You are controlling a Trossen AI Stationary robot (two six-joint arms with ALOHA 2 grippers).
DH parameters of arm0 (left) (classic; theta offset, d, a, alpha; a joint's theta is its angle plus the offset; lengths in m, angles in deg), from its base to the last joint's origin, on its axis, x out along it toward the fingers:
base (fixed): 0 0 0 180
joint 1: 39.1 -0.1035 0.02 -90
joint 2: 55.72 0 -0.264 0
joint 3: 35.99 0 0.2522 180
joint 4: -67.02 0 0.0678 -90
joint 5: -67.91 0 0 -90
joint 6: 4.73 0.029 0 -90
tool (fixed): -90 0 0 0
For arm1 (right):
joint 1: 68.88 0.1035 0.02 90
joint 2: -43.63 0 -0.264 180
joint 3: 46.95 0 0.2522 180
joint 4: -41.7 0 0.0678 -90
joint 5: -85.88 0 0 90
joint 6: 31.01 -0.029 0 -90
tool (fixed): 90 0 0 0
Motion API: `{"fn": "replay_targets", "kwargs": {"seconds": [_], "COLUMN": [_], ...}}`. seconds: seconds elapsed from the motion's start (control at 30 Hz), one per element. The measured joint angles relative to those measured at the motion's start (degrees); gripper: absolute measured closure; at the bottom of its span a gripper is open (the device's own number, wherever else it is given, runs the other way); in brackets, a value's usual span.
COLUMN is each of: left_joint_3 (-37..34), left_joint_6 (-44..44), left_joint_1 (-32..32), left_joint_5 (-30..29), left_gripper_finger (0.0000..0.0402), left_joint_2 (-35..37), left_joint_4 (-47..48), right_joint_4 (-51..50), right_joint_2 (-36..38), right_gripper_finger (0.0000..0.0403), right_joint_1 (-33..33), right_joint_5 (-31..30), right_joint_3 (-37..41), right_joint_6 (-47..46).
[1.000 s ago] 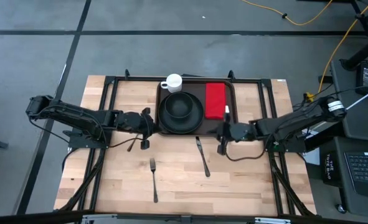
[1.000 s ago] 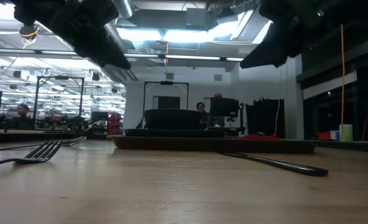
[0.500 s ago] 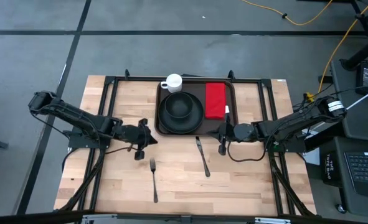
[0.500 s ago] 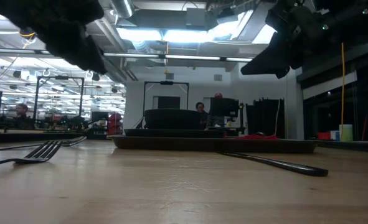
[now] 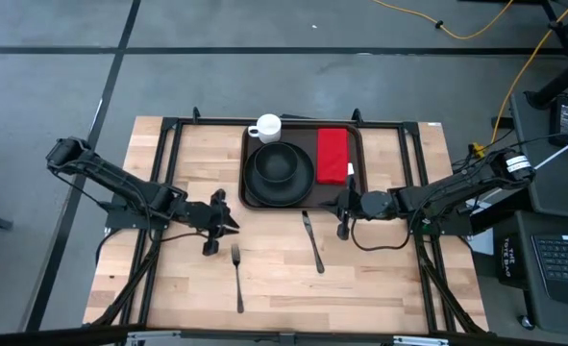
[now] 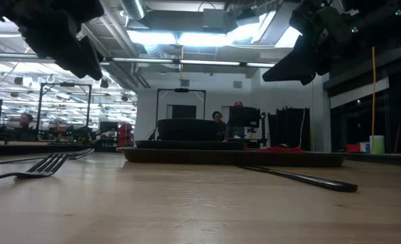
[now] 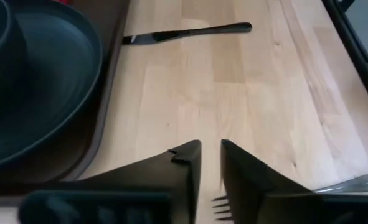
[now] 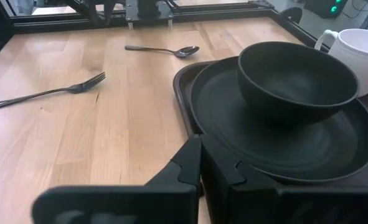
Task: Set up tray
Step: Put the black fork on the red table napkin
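Tray [image 5: 303, 200] at table's far middle from above, bearing plate [image 5: 281, 178], bowl [image 5: 278, 162], napkin [image 5: 333, 154]; left gripper [image 5: 216, 222] near fork [image 5: 236, 277], slightly parted, empty at wrist; right gripper [image 5: 342, 213] beside tray, shut, empty.

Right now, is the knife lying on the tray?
No, the knife lies on the bare wooden table, in front of the tray.

Wooden table [image 5: 380, 269] — tray [image 5: 248, 163], fork [image 5: 237, 277], knife [image 5: 312, 240], spoon [image 8: 164, 50].
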Motion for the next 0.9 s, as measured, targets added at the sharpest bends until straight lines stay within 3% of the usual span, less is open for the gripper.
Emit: {"fn": "replay_targets", "kwargs": {"seconds": [0.3,0.47,0.7,0.9], "left_joint_3": [0.0,0.0,0.0,0.0], "left_joint_6": [-5.4,-8.2,-11.8,-14.7], "left_joint_1": [0.0,0.0,0.0,-1.0], "left_joint_5": [0.1,3.7,8.6,13.0], "left_gripper_finger": [0.0235,0.0193,0.0187,0.019], "left_joint_2": [0.0,0.0,-1.6,-8.9], "left_joint_4": [2.3,3.8,4.1,3.5], "right_joint_4": [0.0,0.0,0.0,0.0], "right_joint_2": [0.0,0.0,0.0,0.0], "right_gripper_finger": [0.0389,0.0389,0.0389,0.0389], "right_joint_1": [0.0,0.0,0.0,0.0], "right_joint_5": [0.0,0.0,0.0,0.0], "right_joint_3": [0.0,0.0,0.0,0.0], "right_joint_6": [-2.8,-3.2,-1.6,-1.4]}}
